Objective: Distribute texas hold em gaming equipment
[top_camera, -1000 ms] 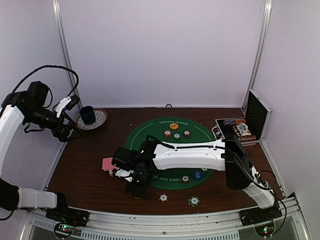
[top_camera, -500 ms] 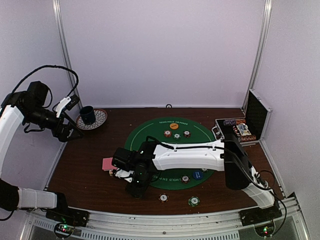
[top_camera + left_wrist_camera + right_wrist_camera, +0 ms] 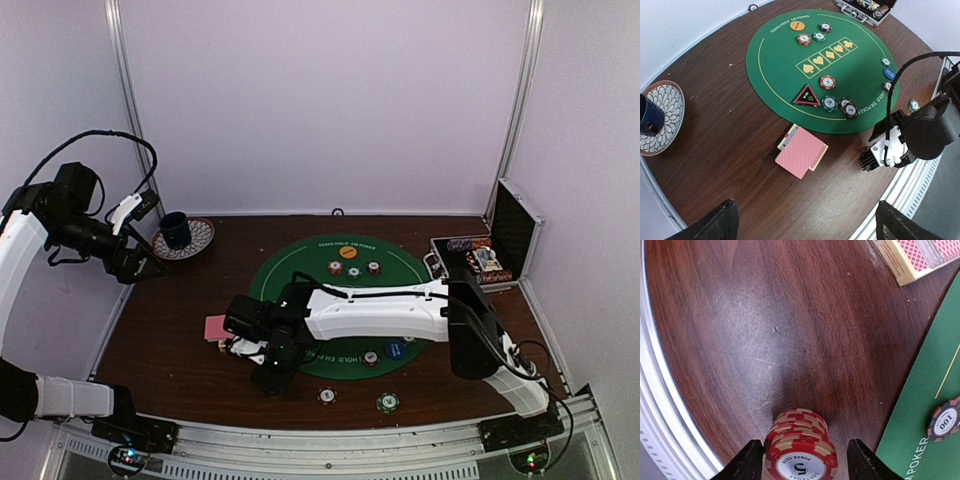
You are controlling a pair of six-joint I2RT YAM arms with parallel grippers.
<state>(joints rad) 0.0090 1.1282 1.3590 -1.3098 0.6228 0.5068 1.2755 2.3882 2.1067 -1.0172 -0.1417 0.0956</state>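
A stack of red striped poker chips stands on the wood just off the green mat. My right gripper is open around it, its left finger against the stack and a narrow gap on the right. From above, that gripper hides the stack. The pink-backed cards lie left of the mat. On the mat are a red triangle, an orange disc, a blue disc and several chips. My left gripper hangs open, high at the left.
The silver-and-black chip case stands open at the right edge. A dark blue cup on a patterned plate sits at the back left. Two loose chips lie near the front edge. The metal rail runs beside the stack.
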